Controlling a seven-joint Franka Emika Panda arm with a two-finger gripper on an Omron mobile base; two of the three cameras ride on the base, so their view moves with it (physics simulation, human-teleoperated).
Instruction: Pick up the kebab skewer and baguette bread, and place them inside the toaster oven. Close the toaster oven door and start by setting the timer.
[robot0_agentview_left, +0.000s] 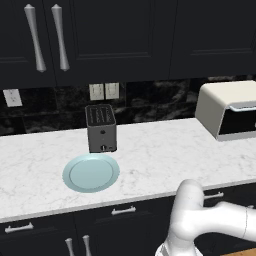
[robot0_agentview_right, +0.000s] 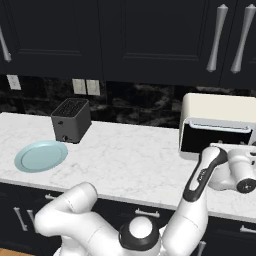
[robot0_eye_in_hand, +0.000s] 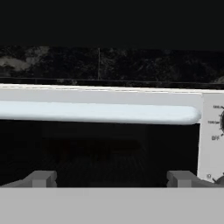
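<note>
Left base view first: the light blue plate (robot0_agentview_left: 91, 172) sits bare near the front edge of the marble counter (robot0_agentview_left: 160, 155), just in front of the small dark slot toaster (robot0_agentview_left: 101, 128). No skewer or baguette on it, so my guess is the food part is already handled. The toaster oven (robot0_agentview_left: 227, 107) is way over at the counter's right end, back against the wall, with its front facing out over the counter's front edge and its long side running along the wall.

Right base view: the arm reaches over to the toaster oven (robot0_agentview_right: 220, 122), and the hand is right in front of its lower front. I can't really judge from here whether the door is fully shut; there's a pale strip sticking out near the hand that could be the door's edge or handle.

Hand view: the gripper (robot0_eye_in_hand: 112, 179) is wide open and holds nothing, its fingertips (robot0_eye_in_hand: 41, 178) spread well apart. It looks straight at the toaster oven door (robot0_eye_in_hand: 100, 153), dark glass with the pale bar handle (robot0_eye_in_hand: 98, 113) running side to side along the top. The door looks upright to me, so probably closed or nearly so. Something faint and reddish shows behind the glass, too dim to call. At the right edge there's the control panel (robot0_eye_in_hand: 212, 131) with dial markings. So I'd say what's left is the timer knob.
</note>
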